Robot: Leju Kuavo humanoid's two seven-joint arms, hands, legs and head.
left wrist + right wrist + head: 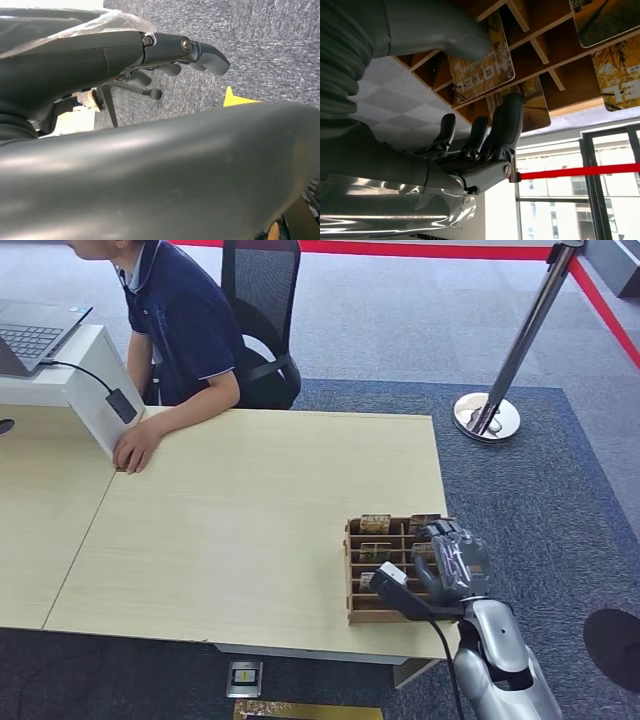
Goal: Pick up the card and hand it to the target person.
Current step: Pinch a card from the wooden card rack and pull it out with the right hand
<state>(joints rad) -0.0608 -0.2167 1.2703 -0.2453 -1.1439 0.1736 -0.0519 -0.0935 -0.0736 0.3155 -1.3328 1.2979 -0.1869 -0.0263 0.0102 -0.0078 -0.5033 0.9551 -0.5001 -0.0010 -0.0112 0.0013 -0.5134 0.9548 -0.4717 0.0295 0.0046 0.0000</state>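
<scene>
A wooden card rack (350, 580) stands at the table's front right corner, with several printed cards in its slots. My right hand (453, 560) hovers over its right side. In the right wrist view, one card (486, 70) lies in its slot between the thick thumb and the dark fingers (505, 125) of my right hand (478, 145); the fingers stay apart and do not pinch it. More cards (618, 75) sit in neighbouring slots. My left hand (170, 55) hangs over the carpet with its fingers stretched out and nothing in them. The person (189, 330) sits at the far left, one hand (136, 450) on the table.
A laptop (30, 335) rests on a white stand (98, 390) at the far left, its cable trailing down. An office chair (260, 300) is behind the person. A stanchion base (487, 417) with red belts stands on the carpet beyond the table's right edge.
</scene>
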